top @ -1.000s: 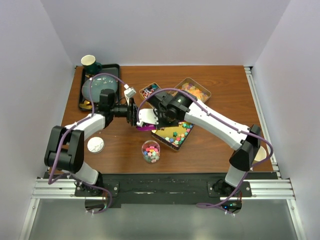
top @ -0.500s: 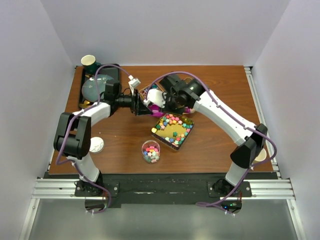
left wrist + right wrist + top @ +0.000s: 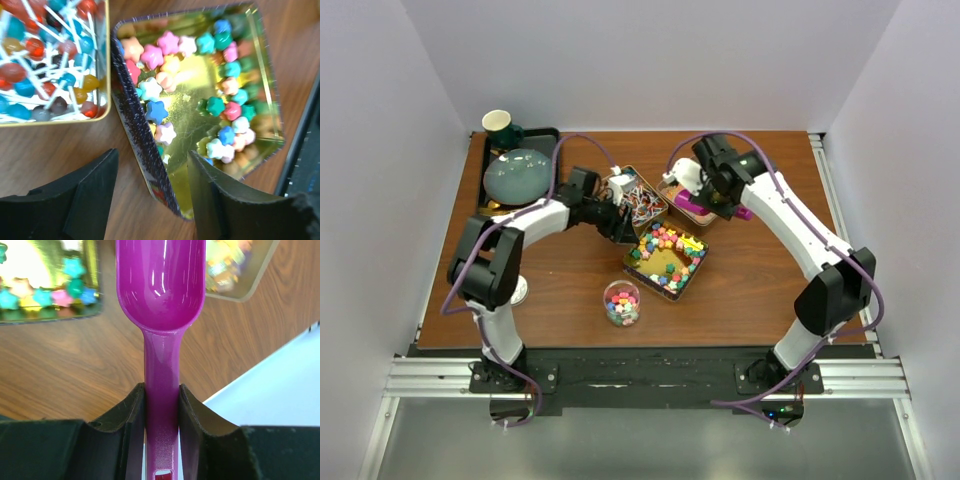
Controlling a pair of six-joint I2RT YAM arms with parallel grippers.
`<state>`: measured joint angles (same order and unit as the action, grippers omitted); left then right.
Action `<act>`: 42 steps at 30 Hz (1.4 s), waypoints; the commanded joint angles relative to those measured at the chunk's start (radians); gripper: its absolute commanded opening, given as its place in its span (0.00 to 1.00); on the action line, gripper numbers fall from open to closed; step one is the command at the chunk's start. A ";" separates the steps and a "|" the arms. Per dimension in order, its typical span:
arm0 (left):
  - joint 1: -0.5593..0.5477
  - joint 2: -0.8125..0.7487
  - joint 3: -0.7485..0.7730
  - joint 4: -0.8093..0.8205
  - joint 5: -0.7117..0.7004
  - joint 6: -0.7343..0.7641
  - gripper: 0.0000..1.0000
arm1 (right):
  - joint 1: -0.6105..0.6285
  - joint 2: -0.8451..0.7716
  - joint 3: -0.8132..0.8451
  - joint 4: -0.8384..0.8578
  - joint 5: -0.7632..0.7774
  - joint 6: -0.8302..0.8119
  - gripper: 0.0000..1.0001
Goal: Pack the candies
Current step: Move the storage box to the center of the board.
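left gripper (image 3: 152, 160): jaws stand well apart, set astride the left wall of the star-candy tin (image 3: 134, 131); nothing is gripped.
left fingers (image 3: 85, 200): one is seen over bare wood outside the tin, the other over its gold floor; contact with the wall cannot be told.
star candies (image 3: 150, 55): pink, blue, teal, white and peach stars are spread along the tin's walls; the gold middle is mostly bare.
lollipops (image 3: 37, 47): a heap on white sticks is held in the lollipop tin (image 3: 106, 65), just beside the star-candy tin on its far-left side.
right gripper (image 3: 161, 390): jaws are closed on the handle of the purple scoop (image 3: 161, 285).
scoop bowl: glossy and empty, held above bare wood between the star-candy tin and the third tin (image 3: 252, 290).
orange-yellow sweets (image 3: 227, 260): seen blurred in the third tin, toward the far edge of the worktop (image 3: 760, 290).
clear cup (image 3: 609, 297): stands toward the near edge, in front of the star-candy tin, apart from it.
mixed candies (image 3: 623, 308): held in the cup.
white lid (image 3: 512, 290): lies left of the cup, by the left arm.
black tray (image 3: 552, 140): sits in the far-left corner; a teal dome (image 3: 515, 175) and a green cup (image 3: 500, 124) are carried on it.
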<state>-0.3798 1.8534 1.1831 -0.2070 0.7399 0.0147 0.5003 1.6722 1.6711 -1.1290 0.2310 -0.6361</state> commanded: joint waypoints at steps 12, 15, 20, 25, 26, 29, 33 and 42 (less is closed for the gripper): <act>-0.101 0.015 0.020 -0.097 -0.329 0.036 0.37 | -0.036 -0.089 -0.050 0.044 0.014 0.026 0.00; -0.070 -0.034 -0.048 -0.095 -0.327 0.021 0.35 | -0.036 -0.081 -0.044 0.041 0.004 0.023 0.00; 0.019 -0.109 -0.158 -0.081 -0.336 0.039 0.30 | -0.037 -0.065 -0.022 0.038 -0.004 0.026 0.00; 0.096 -0.148 -0.210 -0.081 -0.352 0.062 0.27 | -0.037 -0.042 0.006 0.037 -0.009 0.027 0.00; 0.111 -0.157 -0.215 -0.081 -0.356 0.068 0.27 | -0.037 -0.040 0.015 0.037 -0.010 0.029 0.00; 0.122 -0.164 -0.215 -0.078 -0.393 0.120 0.27 | -0.036 -0.029 0.027 0.034 -0.015 0.032 0.00; 0.124 -0.125 -0.157 -0.141 -0.442 0.217 0.29 | -0.036 -0.025 0.033 0.029 -0.024 0.035 0.00; 0.203 -0.095 -0.079 -0.219 -0.499 0.332 0.23 | -0.037 -0.025 0.033 0.029 -0.032 0.035 0.00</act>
<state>-0.2325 1.7504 1.0546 -0.3656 0.3252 0.2687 0.4610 1.6501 1.6634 -1.1137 0.2134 -0.6197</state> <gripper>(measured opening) 0.253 0.296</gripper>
